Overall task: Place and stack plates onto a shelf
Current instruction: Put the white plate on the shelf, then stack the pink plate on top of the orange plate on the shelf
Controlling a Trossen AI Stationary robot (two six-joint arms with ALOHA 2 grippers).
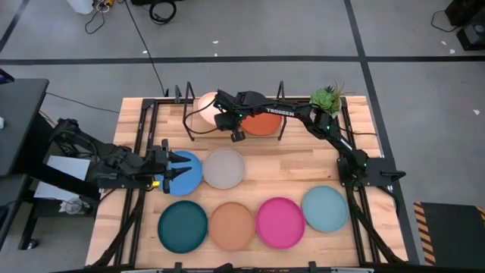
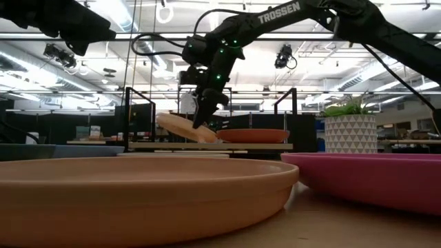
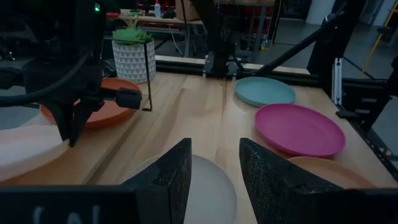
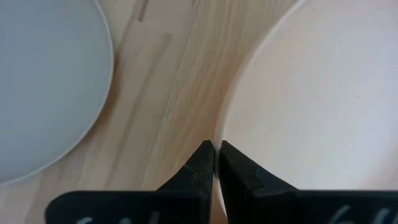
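Observation:
The cream plate [image 1: 204, 105] is tilted at the left end of the shelf [image 1: 198, 129], beside the orange plate [image 1: 263, 123], which lies flat on the shelf. My right gripper [image 1: 224, 114] reaches over the shelf and is shut on the cream plate [image 2: 180, 127]. My left gripper [image 1: 176, 173] is open over the left part of the blue plate [image 1: 189, 173], with the grey plate [image 3: 208, 193] ahead of its fingers. The dark teal [image 1: 183, 225], tan [image 1: 232, 225], pink [image 1: 280, 222] and light blue [image 1: 326, 208] plates lie flat along the table's near side. My right gripper pinches the cream plate's rim [image 4: 231, 140] between its two fingertips, on the side facing the grey plate [image 4: 43, 81]. The fingers come from above, pointing down. The plate is tilted, its left side raised and its right edge [image 2: 213, 140] down on the shelf board by the orange plate. My left gripper does not touch the blue plate.
A potted plant [image 1: 327, 98] stands at the back right beside the shelf. The shelf's thin black uprights [image 2: 295, 114] rise at its ends. Bare wood lies between the grey plate and the right arm's base [image 1: 364, 168].

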